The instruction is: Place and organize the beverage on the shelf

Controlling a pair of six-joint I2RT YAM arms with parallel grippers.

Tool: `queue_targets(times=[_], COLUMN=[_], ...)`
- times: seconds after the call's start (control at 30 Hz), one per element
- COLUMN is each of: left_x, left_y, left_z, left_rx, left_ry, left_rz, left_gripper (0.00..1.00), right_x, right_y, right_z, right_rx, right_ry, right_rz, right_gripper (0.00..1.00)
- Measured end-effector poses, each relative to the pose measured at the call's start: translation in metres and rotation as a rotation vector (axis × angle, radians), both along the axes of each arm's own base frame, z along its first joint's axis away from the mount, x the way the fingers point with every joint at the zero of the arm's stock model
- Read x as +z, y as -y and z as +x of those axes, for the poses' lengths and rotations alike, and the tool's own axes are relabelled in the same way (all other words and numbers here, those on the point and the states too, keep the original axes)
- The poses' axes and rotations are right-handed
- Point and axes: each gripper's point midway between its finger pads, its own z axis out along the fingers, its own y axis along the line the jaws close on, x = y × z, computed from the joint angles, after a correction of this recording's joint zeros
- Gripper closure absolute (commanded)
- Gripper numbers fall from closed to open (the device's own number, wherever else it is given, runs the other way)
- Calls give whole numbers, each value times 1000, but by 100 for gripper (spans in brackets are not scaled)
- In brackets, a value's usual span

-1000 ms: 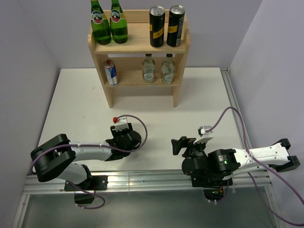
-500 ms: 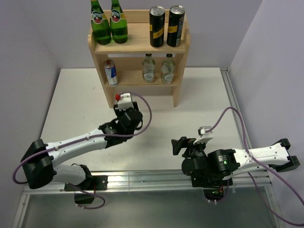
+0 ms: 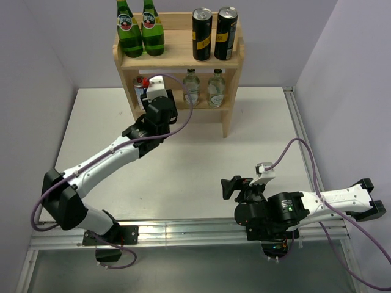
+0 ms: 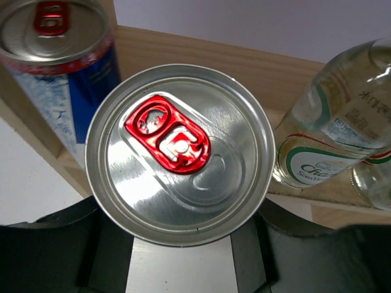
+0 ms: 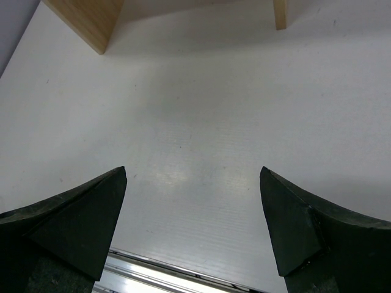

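Note:
My left gripper [image 3: 156,105] is shut on a slim blue-silver-red can [image 4: 179,146], whose silver top and red tab fill the left wrist view. It holds the can at the lower tier of the wooden shelf [image 3: 177,58], between the other slim can [image 4: 61,49] on the left and a clear bottle [image 4: 333,128] on the right. In the top view the held can is hidden under the wrist. Two clear bottles [image 3: 191,87] [image 3: 215,87] stand on the lower tier. Two black-and-yellow cans [image 3: 202,33] [image 3: 226,33] stand on the top tier. My right gripper [image 3: 231,186] is open and empty.
Two large green glass bottles [image 3: 129,30] [image 3: 152,27] stand on the left of the top tier. The right wrist view shows bare white table [image 5: 201,110] and the shelf's feet [image 5: 85,18]. A metal rail [image 3: 183,231] runs along the near edge.
My left arm has stretched from the near middle of the table far forward to the shelf's lower tier, carrying the slim can. The right arm has not moved.

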Motion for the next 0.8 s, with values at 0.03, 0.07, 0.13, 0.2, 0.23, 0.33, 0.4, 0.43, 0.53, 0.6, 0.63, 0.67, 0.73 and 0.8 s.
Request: queue_targets(times=[0.03,0.07,0.13,0.2,0.23,0.33,0.4,0.43,0.53,0.6,0.63,0.67,0.73,0.8], left_x=[-2,-4,-6,-7,-8,-8,-7,-7,-6,-6,-6,-7,-7,-7], left_y=[2,3,5,6,7,8,9,10,13,14,14,14,14,13], left_z=[5,9,18,24,28,38,42,45,51,54,55,56,58,59], left_rx=[-2,-3,-6,-7,-7,-2,0,0,1,3,4,5,7,10], left_ry=[-5,-9,-13,-16,-17,-13,-10,-7,0,0,0,-2,-2,-4], left_rz=[11,24,41,56,63,77,85,88,91,94,96,101,103,105], left_gripper=[100,100,100,100,100,100,100,100,100,100,100,100,100,100], right_x=[0,0,0,0,0,0,1,1,1,1,1,1,1,1], right_y=[0,0,0,0,0,1,1,1,1,1,1,1,1,1], right_z=[0,0,0,0,0,0,0,0,1,1,1,1,1,1], right_rx=[0,-1,-2,-2,-3,-3,-4,-4,-6,-6,-6,-6,-6,-6], right_ry=[-1,-1,-2,-1,-1,0,1,2,4,4,4,4,4,4], right_rz=[3,5,9,10,9,10,10,10,10,10,10,9,10,11], right_gripper=[4,4,4,4,4,4,4,4,4,4,4,4,4,4])
